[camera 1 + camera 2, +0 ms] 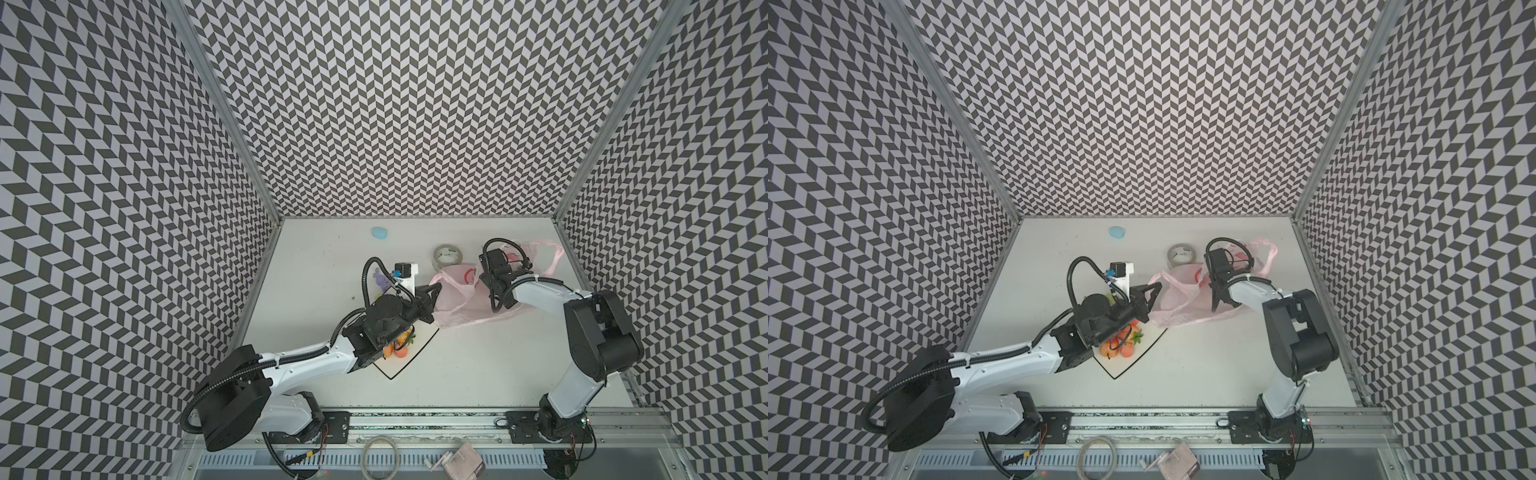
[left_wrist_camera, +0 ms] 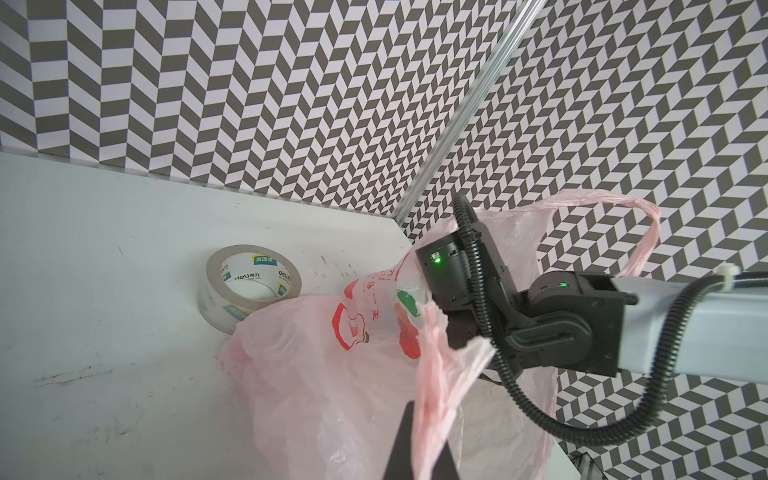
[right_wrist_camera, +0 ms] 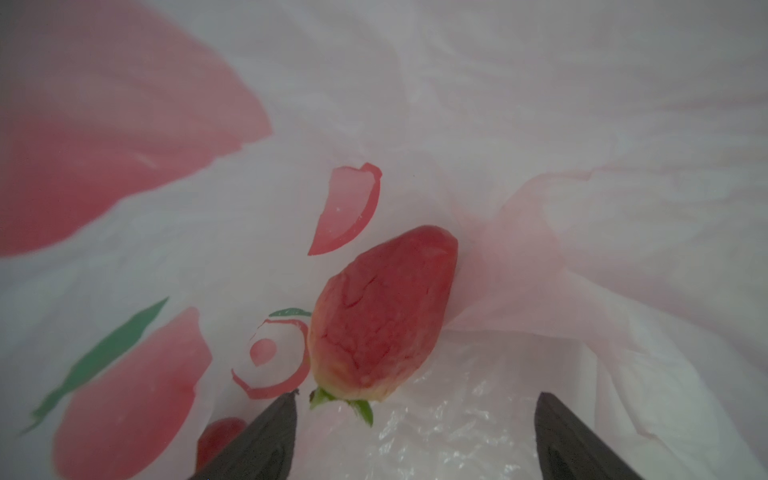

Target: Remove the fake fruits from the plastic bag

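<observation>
The pink translucent plastic bag [image 1: 455, 301] [image 1: 1177, 301] [image 2: 332, 395] lies crumpled at the back right of the table. My left gripper [image 1: 433, 287] [image 1: 1155, 287] [image 2: 420, 419] is shut on a bunched strip of its edge and holds it up. My right gripper [image 1: 500, 305] [image 1: 1224, 305] [image 3: 415, 415] reaches inside the bag, open. A red strawberry [image 3: 382, 316] with green leaves lies on the film just ahead of its fingertips, untouched. Several fake fruits [image 1: 399, 347] [image 1: 1121, 345] sit on a white plate [image 1: 417, 353] [image 1: 1144, 359], partly hidden under my left wrist.
A grey tape roll [image 1: 448, 255] [image 1: 1182, 255] [image 2: 253, 286] touches the bag's far side. A purple figure [image 1: 380, 278] stands behind my left wrist. A light blue blob [image 1: 379, 233] [image 1: 1116, 232] lies near the back wall. Patterned walls close in three sides.
</observation>
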